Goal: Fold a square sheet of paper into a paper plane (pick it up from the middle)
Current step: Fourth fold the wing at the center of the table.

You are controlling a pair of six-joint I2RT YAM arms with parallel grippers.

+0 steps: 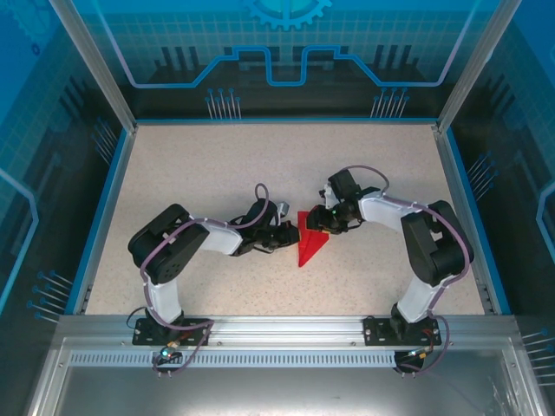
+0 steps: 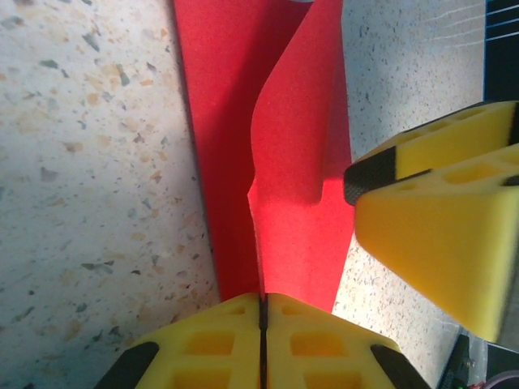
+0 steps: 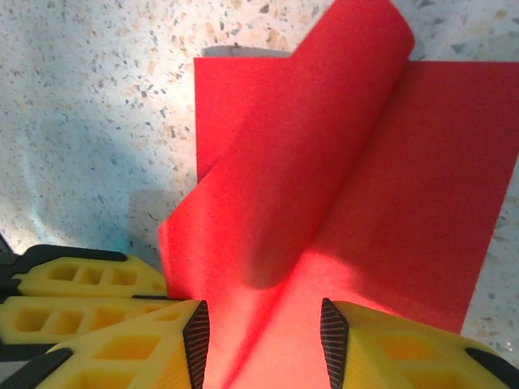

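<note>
jaws of the left gripper (image 2: pixel 262 306) are clenched together, and the edge of the red paper (image 2: pixel 300 203) goes right into the seam between them, so they grasp the paper. jaws of the right gripper (image 3: pixel 261 334) stand apart, released, and the paper (image 3: pixel 422 203) passes through the gap between its two black pads (image 3: pixel 195 340) without being pinched.

from above, the paper (image 1: pixel 310 245) lies near the middle of the speckled table (image 1: pixel 217 165). it is folded to a pointed shape, with the tip toward 6 o'clock and the wide end toward 12 o'clock. the left gripper (image 1: pixel 289 234) meets it from 9 o'clock, and the right gripper (image 1: pixel 327 223) is at its wide end, at about 2 o'clock from the paper's middle.

in the right wrist view one layer lies flat on the table while another layer rises as a curled flap, leaning toward 1 o'clock. the yellow fingers of the left gripper (image 3: pixel 81 279) touch the paper's edge at 8 o'clock.

in the left wrist view the raised flap stands up along the middle of the paper, and the right gripper (image 2: pixel 366 174) is at 3 o'clock, its black tip just at the paper's edge.
</note>
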